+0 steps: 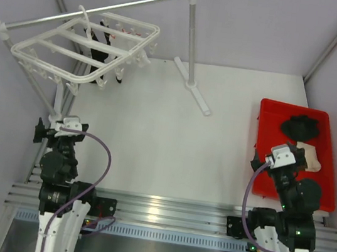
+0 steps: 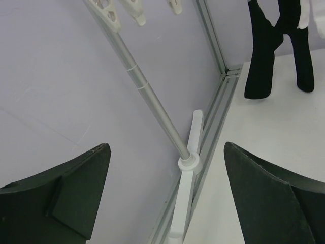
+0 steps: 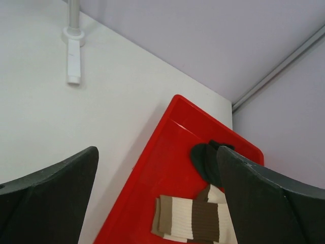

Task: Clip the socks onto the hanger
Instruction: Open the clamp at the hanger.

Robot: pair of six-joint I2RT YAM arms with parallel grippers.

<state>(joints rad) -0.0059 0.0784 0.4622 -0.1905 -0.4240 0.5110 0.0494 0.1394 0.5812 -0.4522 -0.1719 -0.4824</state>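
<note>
The white hanger [image 1: 85, 44] hangs from the grey rail at the far left, with black socks [image 1: 108, 50] dangling from its clips; they also show in the left wrist view [image 2: 264, 56]. A cream and brown sock [image 3: 188, 218] and a crumpled black sock [image 3: 204, 158] lie in the red tray [image 3: 147, 188] at the right. My right gripper [image 3: 157, 150] is open and empty, above the tray's near end [image 1: 262, 178]. My left gripper [image 2: 166, 148] is open and empty, near the rail's left pole.
The grey rail's left pole [image 2: 147, 96] and its white foot [image 2: 188, 188] stand right ahead of my left gripper, beside the table's left edge. The rail's right pole [image 1: 191, 40] and foot [image 3: 73, 61] stand mid-table at the back. Grey walls enclose the table.
</note>
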